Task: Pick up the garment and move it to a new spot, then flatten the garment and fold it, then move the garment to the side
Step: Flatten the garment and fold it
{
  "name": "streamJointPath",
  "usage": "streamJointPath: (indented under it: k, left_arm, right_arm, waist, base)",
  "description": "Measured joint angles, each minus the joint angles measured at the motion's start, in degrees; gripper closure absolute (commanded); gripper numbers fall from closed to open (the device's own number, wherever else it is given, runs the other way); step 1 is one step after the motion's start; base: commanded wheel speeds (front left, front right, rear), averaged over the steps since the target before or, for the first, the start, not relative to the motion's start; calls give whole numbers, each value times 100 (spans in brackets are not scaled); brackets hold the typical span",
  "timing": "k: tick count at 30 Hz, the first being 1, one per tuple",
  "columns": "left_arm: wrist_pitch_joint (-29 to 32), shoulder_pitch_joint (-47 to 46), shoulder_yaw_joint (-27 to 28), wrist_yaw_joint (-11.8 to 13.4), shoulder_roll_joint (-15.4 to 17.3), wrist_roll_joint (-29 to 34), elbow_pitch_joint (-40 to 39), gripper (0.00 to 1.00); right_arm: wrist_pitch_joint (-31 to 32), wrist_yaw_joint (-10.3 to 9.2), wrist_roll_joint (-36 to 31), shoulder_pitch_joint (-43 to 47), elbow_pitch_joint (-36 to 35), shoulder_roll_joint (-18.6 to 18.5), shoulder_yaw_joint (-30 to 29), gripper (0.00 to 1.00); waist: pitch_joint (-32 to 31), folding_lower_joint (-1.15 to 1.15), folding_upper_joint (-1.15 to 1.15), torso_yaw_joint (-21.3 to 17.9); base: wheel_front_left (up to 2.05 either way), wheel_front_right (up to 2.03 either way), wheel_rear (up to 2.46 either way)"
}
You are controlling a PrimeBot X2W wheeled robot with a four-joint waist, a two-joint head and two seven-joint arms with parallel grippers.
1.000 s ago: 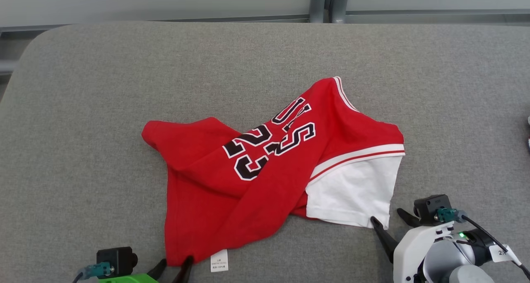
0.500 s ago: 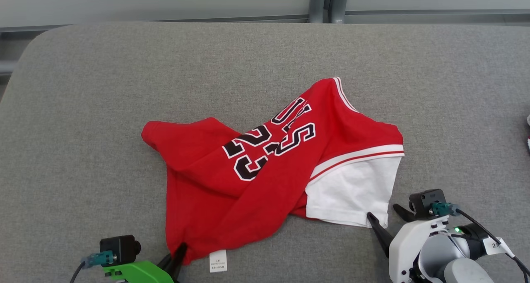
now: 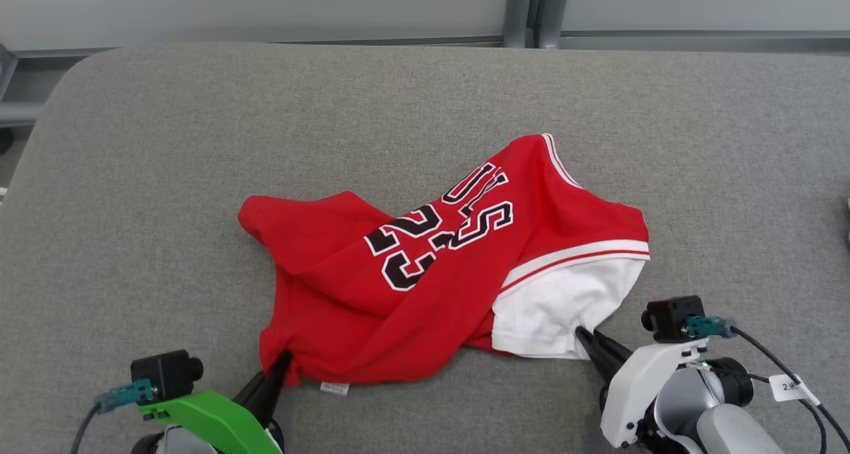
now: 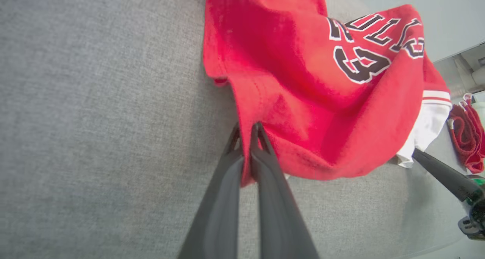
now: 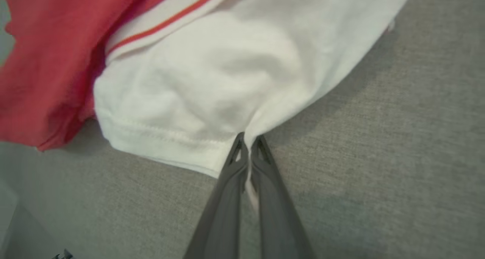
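Presently: left gripper (image 3: 284,360) jaws pinched together on red hem (image 3: 295,369), 7 o'clock of crumpled red-and-white cotton jersey (image 3: 425,295); right gripper (image 3: 580,332) jaws likewise on white sleeve (image 3: 561,304), 4 o'clock.

Red garment (image 3: 345,295) with black-and-white lettering, white sleeve (image 3: 558,308), on grey table (image 3: 166,175).
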Motion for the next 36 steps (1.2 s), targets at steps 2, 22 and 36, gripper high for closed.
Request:
streamJointPath:
  k: [2, 22, 36]
  left_arm:
    - [15, -21, 77, 1, 19, -76, -198, 100]
    - [1152, -298, 1133, 394, 988, -1071, -2936, 100]
    - [2917, -2642, 912, 866, 1837, -1783, -2883, 100]
  right_arm:
    - [-11, 0, 326, -8, -168, 5, -71, 100]
    - [1248, 0, 2598, -938, -3376, -270, -2753, 100]
    - [2908, 0, 2393, -3378, -3888, -48, -2977, 100]
  waist:
    - [-29, 0, 0, -10]
    - [-649, 0, 0, -315]
    - [-522, 0, 0, -496]
  base:
    - [0, 0, 0]
    - [0, 0, 0]
    - [0, 0, 0]
